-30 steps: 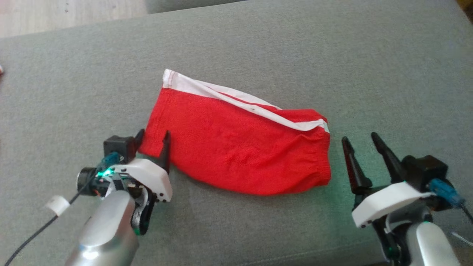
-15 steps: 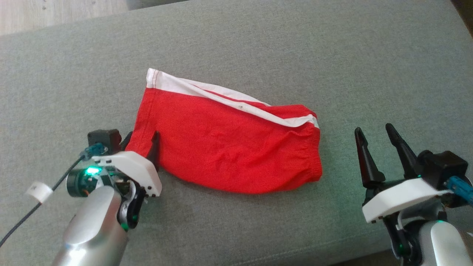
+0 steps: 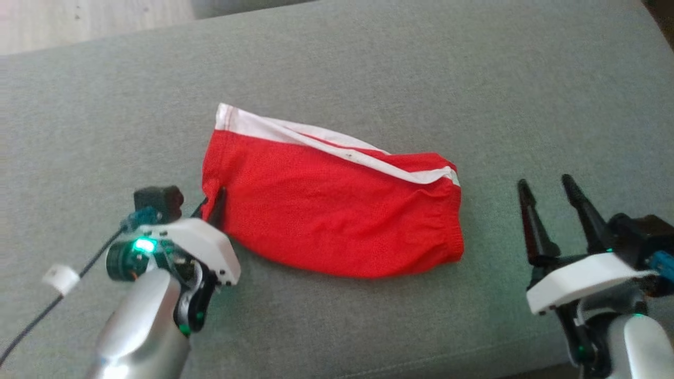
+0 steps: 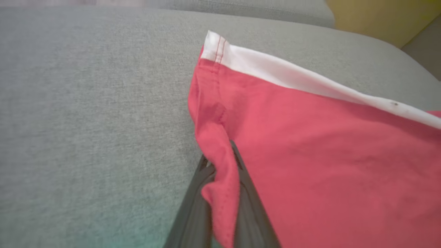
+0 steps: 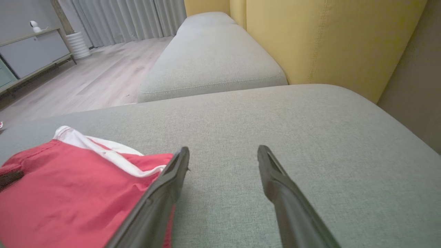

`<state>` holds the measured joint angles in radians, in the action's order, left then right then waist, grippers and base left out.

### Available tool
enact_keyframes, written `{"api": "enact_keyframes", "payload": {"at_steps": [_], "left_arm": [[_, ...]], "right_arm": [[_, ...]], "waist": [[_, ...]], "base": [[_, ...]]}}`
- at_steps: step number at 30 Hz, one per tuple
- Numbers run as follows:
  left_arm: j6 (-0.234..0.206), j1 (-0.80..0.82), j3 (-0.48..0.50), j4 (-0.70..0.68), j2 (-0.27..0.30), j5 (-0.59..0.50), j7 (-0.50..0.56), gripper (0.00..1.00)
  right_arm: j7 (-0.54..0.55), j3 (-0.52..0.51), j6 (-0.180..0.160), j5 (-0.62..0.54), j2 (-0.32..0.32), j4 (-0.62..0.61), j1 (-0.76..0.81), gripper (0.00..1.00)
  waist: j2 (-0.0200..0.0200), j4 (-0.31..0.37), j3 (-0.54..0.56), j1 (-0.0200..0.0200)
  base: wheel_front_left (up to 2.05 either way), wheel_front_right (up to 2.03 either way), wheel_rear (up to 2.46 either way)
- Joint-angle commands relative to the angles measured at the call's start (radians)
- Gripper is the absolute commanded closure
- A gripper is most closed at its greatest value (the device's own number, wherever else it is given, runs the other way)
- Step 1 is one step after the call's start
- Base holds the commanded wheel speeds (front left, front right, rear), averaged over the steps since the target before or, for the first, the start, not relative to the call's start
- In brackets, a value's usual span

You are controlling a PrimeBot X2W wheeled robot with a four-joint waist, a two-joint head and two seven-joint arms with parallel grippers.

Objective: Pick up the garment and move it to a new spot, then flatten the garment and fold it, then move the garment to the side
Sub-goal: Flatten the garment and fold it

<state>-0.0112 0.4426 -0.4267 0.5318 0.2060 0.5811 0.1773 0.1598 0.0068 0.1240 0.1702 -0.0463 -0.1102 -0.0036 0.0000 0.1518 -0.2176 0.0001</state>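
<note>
Head view: a red garment (image 3: 331, 210) with a white band along its far edge is being shown lying across the middle of a grey sofa cushion (image 3: 368, 63). Its near left corner is being pinched by the left gripper (image 3: 213, 202), and the cloth there is being bunched into a small ridge while the rest is lying on the seat.

In the left wrist view, a fold of the garment (image 4: 327, 155) is being clamped between the two dark fingers of the left gripper (image 4: 220, 158), with the jaws drawn narrow on the hem.

To the right of the garment, and apart from it, the right gripper (image 3: 550, 205) is being held just above the cushion, its jaws spread wide with nothing between them.

In the right wrist view, bare grey fabric is being framed by the parted right gripper (image 5: 223, 155), with the garment (image 5: 69, 193) lying at the lower left and a yellow backrest (image 5: 327, 34) rising behind the seat.
</note>
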Motion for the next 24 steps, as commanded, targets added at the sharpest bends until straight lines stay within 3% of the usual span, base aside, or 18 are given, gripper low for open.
{"api": "enact_keyframes", "payload": {"at_steps": [1,11,19,20,22,24], "left_arm": [[-0.016,-0.014,0.04,-0.041,0.022,0.004,-0.023,1.0],[-0.084,-0.227,0.062,-0.158,-0.025,0.051,-0.098,1.0],[-0.104,-0.29,0.044,-0.177,-0.045,0.048,-0.125,1.0],[-0.105,-0.293,0.045,-0.181,-0.048,0.045,-0.146,0.76],[-0.106,-0.292,0.048,-0.188,-0.047,0.036,-0.178,0.0],[-0.103,-0.287,0.051,-0.198,-0.042,0.022,-0.221,0.0]], "right_arm": [[-0.007,0.003,0.007,-0.001,-0.004,-0.031,-0.001,0.0],[0.011,-0.073,0.007,-0.028,-0.004,-0.039,0.03,0.0],[0.028,-0.063,0.007,-0.028,-0.004,-0.037,0.039,0.0],[0.03,-0.063,0.007,-0.028,-0.004,-0.034,0.041,0.0],[0.031,-0.064,0.007,-0.029,-0.004,-0.031,0.043,0.0],[0.032,-0.065,0.007,-0.029,-0.004,-0.027,0.045,0.0]], "waist": [[0.0,-0.024,0.021,-0.0001],[0.0,-0.151,0.113,-0.0001],[0.0,-0.189,0.15,-0.0001],[0.0,-0.192,0.155,-0.0001],[0.0,-0.195,0.162,-0.0001],[0.0,-0.199,0.17,-0.0001]], "base": [[0.0,0.0,0.0],[0.0,0.0,0.0],[0.0,0.0,0.0],[0.0,0.0,0.0],[0.0,0.0,0.0],[0.0,0.0,0.0]]}}
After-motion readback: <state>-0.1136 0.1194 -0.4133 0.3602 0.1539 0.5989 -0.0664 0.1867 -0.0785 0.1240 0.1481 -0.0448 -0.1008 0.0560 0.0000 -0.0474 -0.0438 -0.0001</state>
